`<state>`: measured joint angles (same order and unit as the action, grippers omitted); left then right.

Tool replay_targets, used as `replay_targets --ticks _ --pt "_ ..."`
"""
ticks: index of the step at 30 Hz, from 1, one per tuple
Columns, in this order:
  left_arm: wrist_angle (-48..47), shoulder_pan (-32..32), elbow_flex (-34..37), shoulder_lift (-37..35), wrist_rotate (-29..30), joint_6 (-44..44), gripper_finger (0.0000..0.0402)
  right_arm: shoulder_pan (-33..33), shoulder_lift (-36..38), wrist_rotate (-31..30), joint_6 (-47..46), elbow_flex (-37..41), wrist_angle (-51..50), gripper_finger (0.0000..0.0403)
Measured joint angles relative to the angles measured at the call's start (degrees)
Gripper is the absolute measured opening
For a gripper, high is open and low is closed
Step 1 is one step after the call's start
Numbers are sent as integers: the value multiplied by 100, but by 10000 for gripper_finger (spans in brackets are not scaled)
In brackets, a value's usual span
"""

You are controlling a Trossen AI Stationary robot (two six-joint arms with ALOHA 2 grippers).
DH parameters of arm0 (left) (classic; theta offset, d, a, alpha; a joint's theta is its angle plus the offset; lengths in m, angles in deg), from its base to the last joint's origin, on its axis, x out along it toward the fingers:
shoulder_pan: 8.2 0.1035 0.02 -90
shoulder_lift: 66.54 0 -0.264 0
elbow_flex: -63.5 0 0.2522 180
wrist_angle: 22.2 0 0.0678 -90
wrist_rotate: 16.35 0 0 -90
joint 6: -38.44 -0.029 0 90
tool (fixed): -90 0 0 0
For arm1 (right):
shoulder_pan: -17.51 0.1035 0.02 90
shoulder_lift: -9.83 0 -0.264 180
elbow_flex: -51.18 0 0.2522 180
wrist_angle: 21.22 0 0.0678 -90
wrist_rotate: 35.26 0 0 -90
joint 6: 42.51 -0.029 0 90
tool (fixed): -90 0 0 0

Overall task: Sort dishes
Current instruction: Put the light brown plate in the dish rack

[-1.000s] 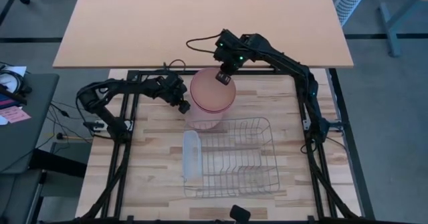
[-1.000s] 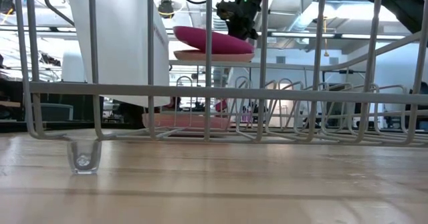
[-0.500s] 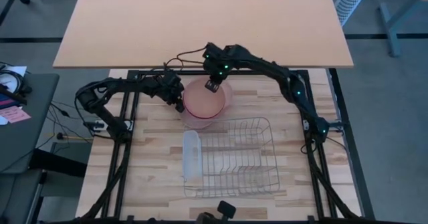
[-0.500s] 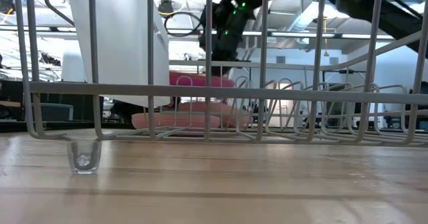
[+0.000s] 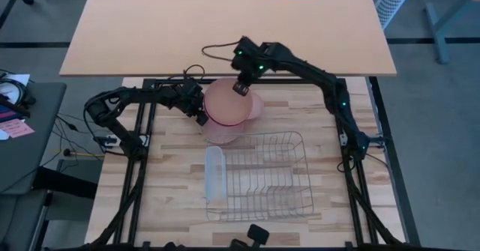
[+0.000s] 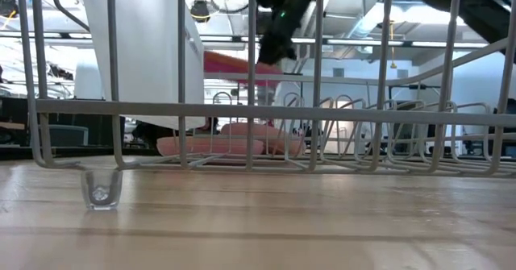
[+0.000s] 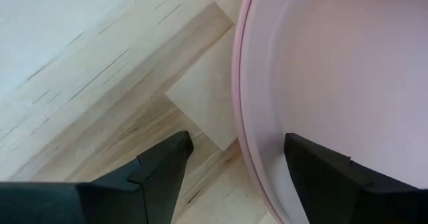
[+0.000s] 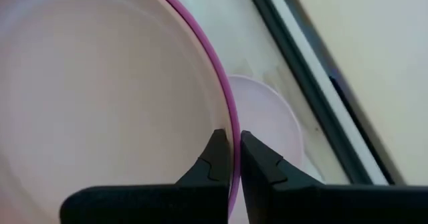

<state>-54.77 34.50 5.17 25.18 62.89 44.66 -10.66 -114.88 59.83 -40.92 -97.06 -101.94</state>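
A: State the surface and surroundings.
B: A light wooden slatted table (image 5: 172, 168) carries the silver wire rack (image 5: 266, 176); a tan desk (image 5: 225, 22) stands beyond the rack, over grey floor.
A: Grippers?
B: The right gripper (image 8: 231, 158) is clamped on the rim of a round pink-edged plastic plate (image 8: 100, 90), raised beyond the rack above a pale pink plate stack (image 6: 218, 146). The left gripper (image 7: 234, 160) stands wide apart, straddling a pale pink plate rim (image 7: 244, 150).

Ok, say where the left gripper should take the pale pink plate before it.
Pinch the pale pink plate by its near rim, edge-on from where the left gripper is: it is flat and thin, and the open fingers straddle that rim.
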Motion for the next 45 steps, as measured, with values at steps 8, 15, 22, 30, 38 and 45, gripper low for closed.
replay_targets --ticks 8,15,22,30,38,45 --pt "-127 4 -42 -157 63 -184 246 -189 522 1 90 -4 -683 14" --pt "-494 16 -48 -1102 -104 -273 246 -489 509 377 217 -2 -888 13" --pt "92 -64 -56 -2154 1 -406 246 -668 435 629 353 2 -818 13" --pt "633 -581 -61 -2216 229 -2104 246 -460 736 861 451 2 -1240 12" --pt "1080 -1071 -70 -1998 257 -4693 246 -197 1001 868 454 0 -1224 12" --pt "1342 -1229 -68 -1175 489 -6643 246 -91 1084 866 447 0 -1235 12"
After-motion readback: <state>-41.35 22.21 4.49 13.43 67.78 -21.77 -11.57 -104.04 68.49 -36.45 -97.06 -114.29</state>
